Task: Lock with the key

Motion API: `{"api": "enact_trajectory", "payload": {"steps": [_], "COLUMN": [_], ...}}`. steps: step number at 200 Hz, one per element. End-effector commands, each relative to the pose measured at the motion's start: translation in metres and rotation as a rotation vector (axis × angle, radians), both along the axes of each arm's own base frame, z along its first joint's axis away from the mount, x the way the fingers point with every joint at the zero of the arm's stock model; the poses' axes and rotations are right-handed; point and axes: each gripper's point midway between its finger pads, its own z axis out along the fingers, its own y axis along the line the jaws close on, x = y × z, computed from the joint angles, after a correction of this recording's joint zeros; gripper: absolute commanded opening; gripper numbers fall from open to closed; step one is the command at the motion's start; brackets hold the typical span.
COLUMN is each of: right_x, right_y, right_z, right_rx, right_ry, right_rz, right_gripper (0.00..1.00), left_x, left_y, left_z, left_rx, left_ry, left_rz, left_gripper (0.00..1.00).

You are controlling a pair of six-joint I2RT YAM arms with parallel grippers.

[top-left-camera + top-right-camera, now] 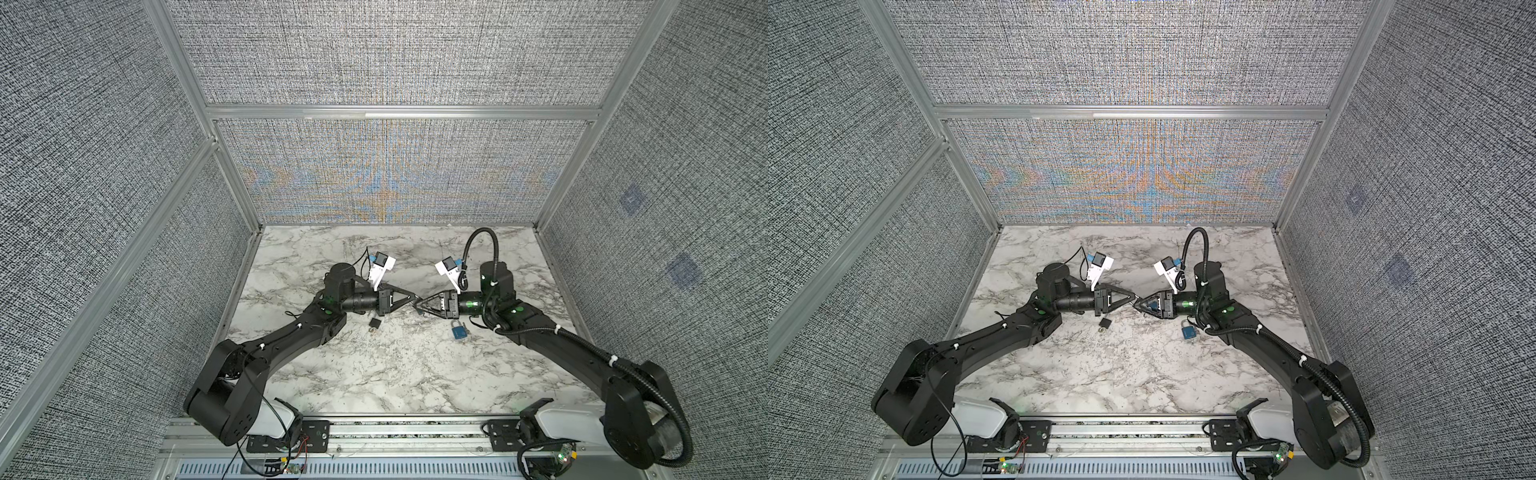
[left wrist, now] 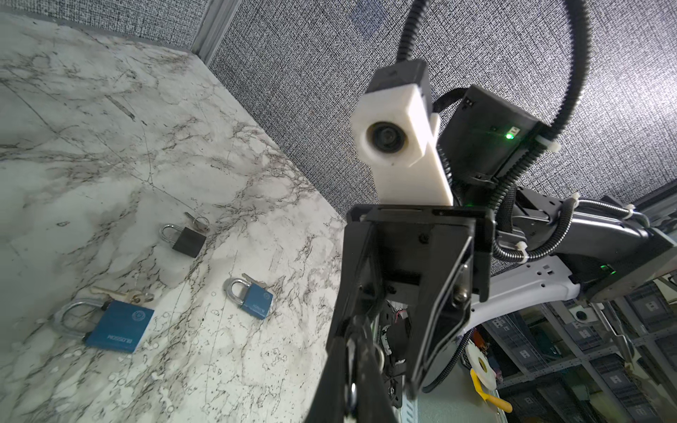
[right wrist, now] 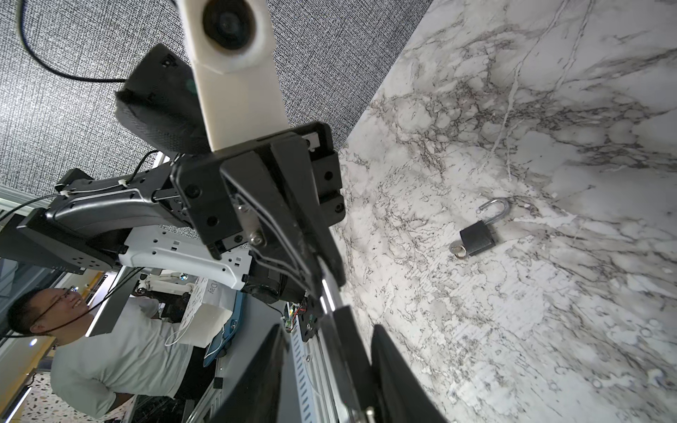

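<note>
On the table (image 2: 110, 146) in your left wrist view, the large blue padlock (image 2: 119, 326) reads "BLOSSOM" in white capitals, upside down. The smaller blue padlock (image 2: 256, 302) has print too small to read. In your right wrist view, a white box (image 3: 205, 293) behind the table shows "Day".

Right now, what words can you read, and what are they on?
"BLOSSOM": on the big blue lock, seen upside down.
"Day": on a white object past the table; the rest is hidden.
Small blue lock: tiny print, too blurred to read.
Black lock: no text shows.
</note>
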Motion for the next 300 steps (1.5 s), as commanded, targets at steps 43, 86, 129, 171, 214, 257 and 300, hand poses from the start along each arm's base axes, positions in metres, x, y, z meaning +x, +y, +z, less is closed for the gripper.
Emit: {"api": "enact_trajectory", "payload": {"steps": [43, 86, 129, 171, 214, 257, 300], "right_x": [0.001, 0.005, 0.013, 0.012, 0.008, 0.008, 0.008], "right_y": [-0.016, -0.016, -0.012, -0.010, -0.009, -0.006, -0.005], "right_z": [0.007, 0.003, 0.003, 0.003, 0.001, -0.004, -0.005], "right_rx": [0.057, 0.045, 0.028, 0.041, 0.057, 0.060, 0.061], "right_ry": [-0.053, -0.055, -0.062, -0.056, -0.039, -0.023, -0.022], "right_rz": [-0.022, -0.024, -0.020, 0.006, 0.019, 0.028, 0.031], "right_gripper": [0.42, 0.42, 0.42, 0.26, 0.21, 0.21, 0.20], "left_x": [0.012, 0.013, 0.012, 0.016, 0.018, 0.018, 0.018], "left_y": [0.006, 0.005, 0.005, 0.005, 0.007, 0.008, 0.009], "left_z": [0.009, 0.013, 0.012, 0.011, 0.010, 0.014, 0.014], "left_rx": [0.011, -0.001, 0.000, 0.006, -0.002, -0.017, -0.024], "left_ry": [0.007, 0.008, 0.012, 0.012, 0.021, 0.020, 0.024], "left_rz": [0.041, 0.034, 0.036, 0.054, 0.065, 0.069, 0.077], "left_gripper": [0.00, 0.00, 0.00, 0.00, 0.00, 0.00, 0.00]}}
